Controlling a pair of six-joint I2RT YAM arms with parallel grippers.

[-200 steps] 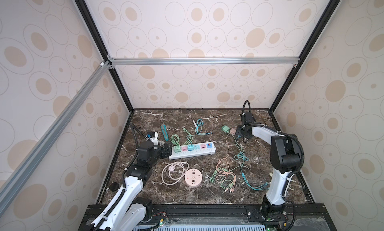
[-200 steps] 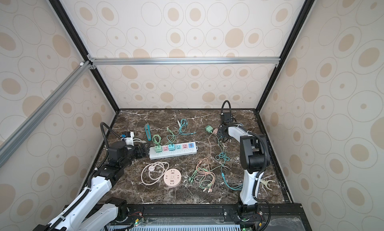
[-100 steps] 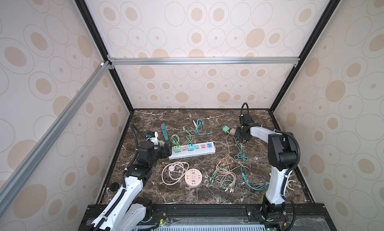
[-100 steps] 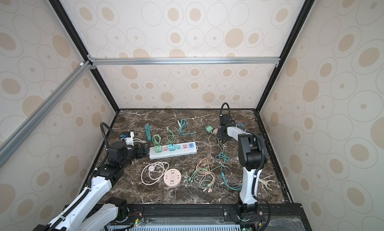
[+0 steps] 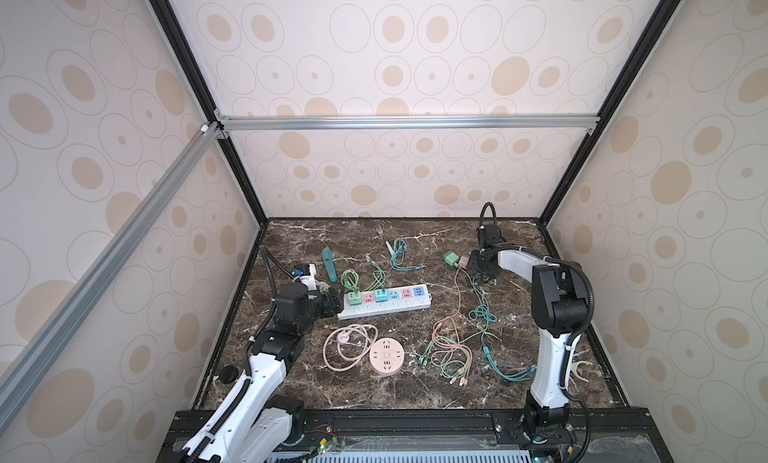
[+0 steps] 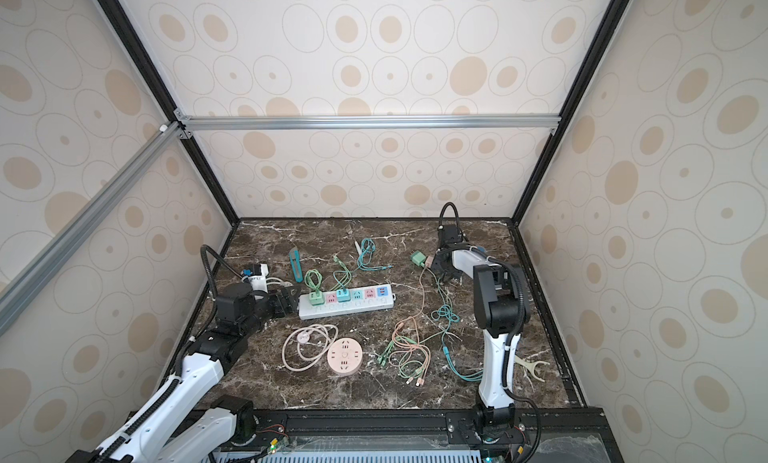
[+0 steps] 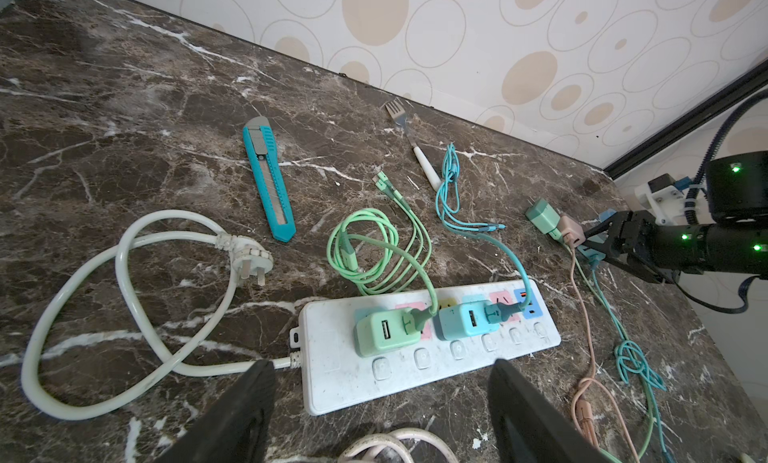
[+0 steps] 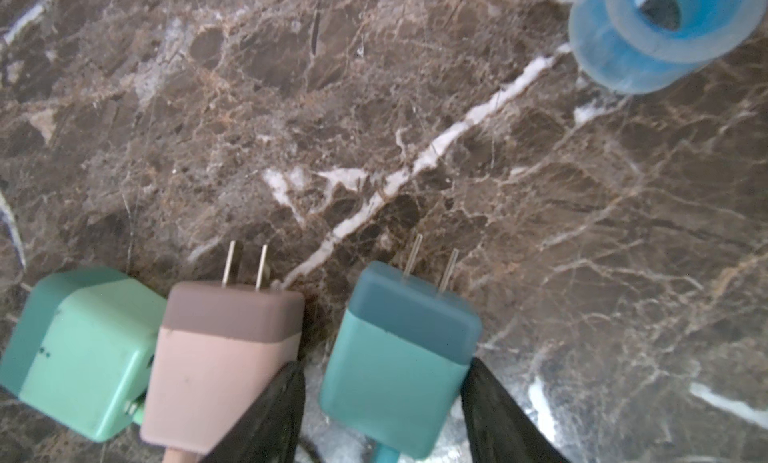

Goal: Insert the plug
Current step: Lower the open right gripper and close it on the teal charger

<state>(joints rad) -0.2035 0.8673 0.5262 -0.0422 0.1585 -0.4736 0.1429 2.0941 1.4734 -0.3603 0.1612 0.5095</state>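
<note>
The right gripper (image 8: 382, 367) is straddling the teal plug (image 8: 399, 340), jaws not yet closed, well apart from the power strip (image 7: 332, 369) by the open left gripper (image 7: 380, 364); closing firmly seems next.

The power strip (image 5: 384, 305) (image 6: 347, 303) (image 7: 428, 348) is a long white bar lying flat, with a row of coloured sockets along its top and a row of white switches beside them; a mint charger (image 7: 386, 330) fills the socket nearest its cord end and a light-blue charger (image 7: 467, 321) sits two sockets along; the pink and blue sockets are free. The teal plug (image 8: 399, 348) is a two-tone block, its darker cap bearing two flat metal prongs; it lies on its side, unplugged, well apart from the strip, beyond its blue-socket end.
</note>
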